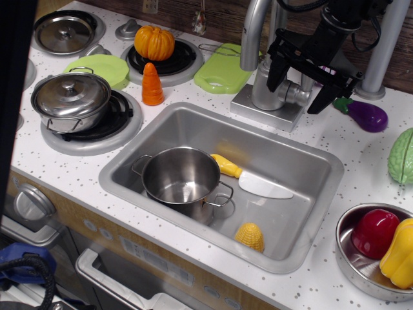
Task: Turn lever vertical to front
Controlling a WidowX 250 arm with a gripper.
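Note:
The faucet body [266, 87] stands on its square base behind the sink, and its curved spout [253, 32] rises up and out of frame. A stubby side arm sticks out to the right of the body. The short grey lever [303, 86] rises from this arm, partly hidden by my gripper. My black gripper [294, 96] comes down from the upper right and is open. One fingertip [273, 79] is in front of the faucet body and the other [317, 103] is right of the side arm, so the lever stands between them. I cannot tell whether either finger touches it.
The sink [310, 161] holds a steel pot [181, 175], a toy knife [255, 182] and a toy corn [250, 236]. A purple eggplant [366, 115] and a grey pole [382, 48] are right of the faucet. A green cutting board [222, 72] lies to its left.

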